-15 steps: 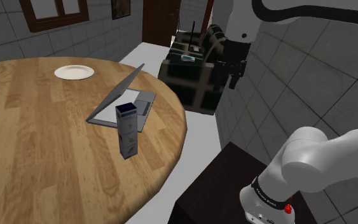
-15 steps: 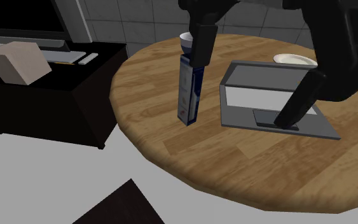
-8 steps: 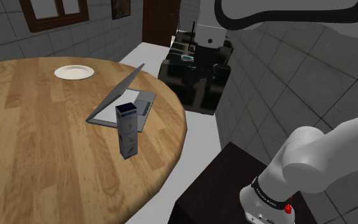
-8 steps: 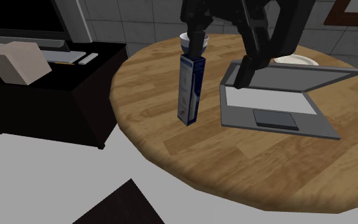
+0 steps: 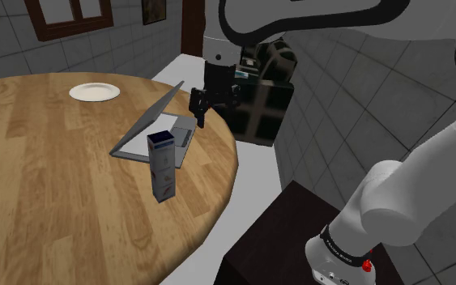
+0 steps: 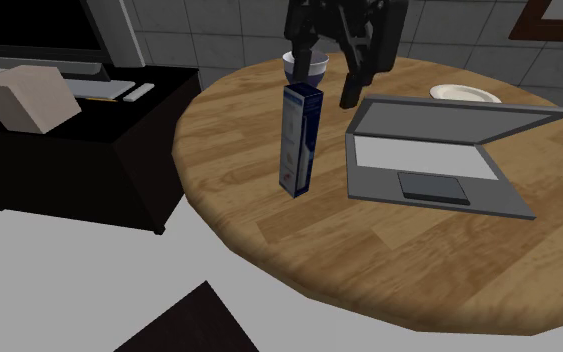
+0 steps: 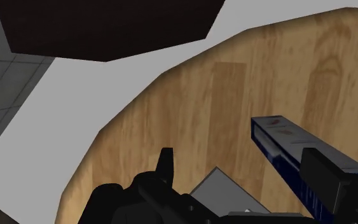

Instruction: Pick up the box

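The laptop (image 5: pixel 179 134) lies on the surface (image 5: pixel 56 194) just below the pincer (image 5: pixel 199 112). The box (image 5: pixel 161 166) stands beside the laptop, and the plate (image 5: pixel 94 91) lies farther off beyond it.

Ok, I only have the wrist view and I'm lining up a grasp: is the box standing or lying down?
Observer: Standing. The box is upright on the table.
Operator: Anything close to it?
Observer: An open laptop sits just behind it in the shoulder view, with a gap between them.
Operator: And where is the gripper relative to both?
Observer: The gripper hangs open in the air near the laptop's lid, clear of the box.
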